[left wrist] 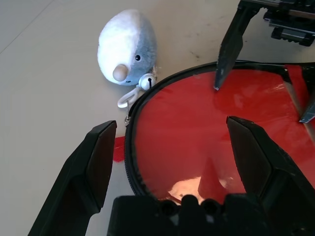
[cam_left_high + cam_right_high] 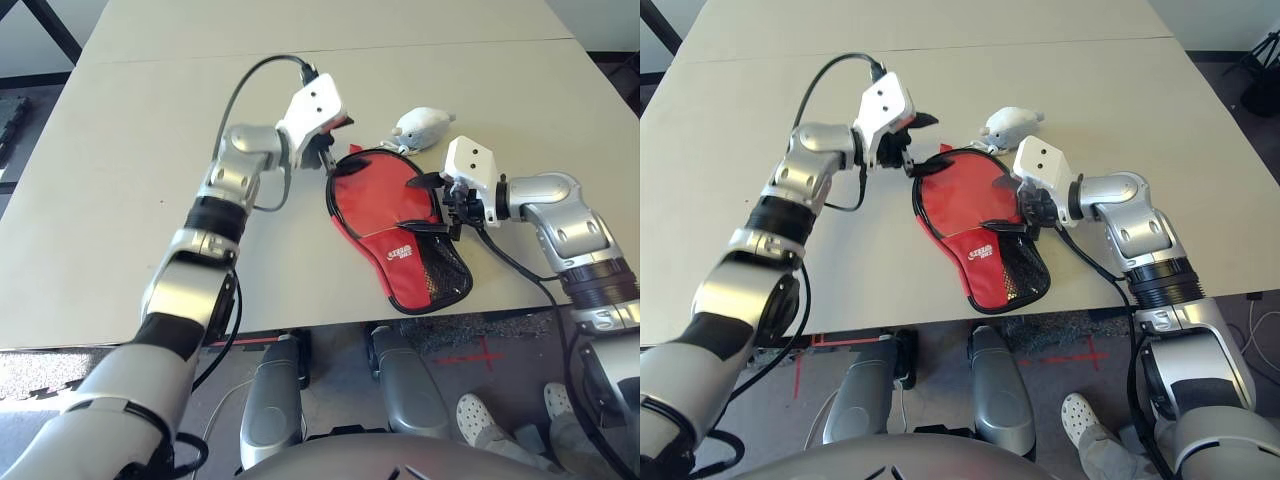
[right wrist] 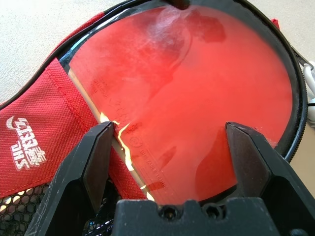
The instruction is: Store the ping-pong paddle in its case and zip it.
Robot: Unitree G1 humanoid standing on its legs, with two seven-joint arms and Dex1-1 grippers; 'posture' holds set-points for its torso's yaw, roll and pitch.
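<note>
The left pincer (image 2: 330, 140) hovers spread, holding nothing, just beside the case's (image 2: 410, 265) rounded end; the ping-pong paddle (image 3: 197, 98) lies inside the open case mid-counter, red face up; the right pincer (image 2: 440, 205) hangs spread above it. The paddle looks stiff and light, its rubber grippy; the fabric case is floppy (best pinched at the zipper edging). The pale counter (image 2: 120, 200) is bare save a small plush toy (image 2: 422, 127).

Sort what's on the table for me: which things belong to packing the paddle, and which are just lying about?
For the job:
- ping-pong paddle, red face showing, lying in the open case
- case, not yet zipped

Lying about:
- small grey-white plush toy with clip, beyond the case
- red tape mark on the floor
</note>
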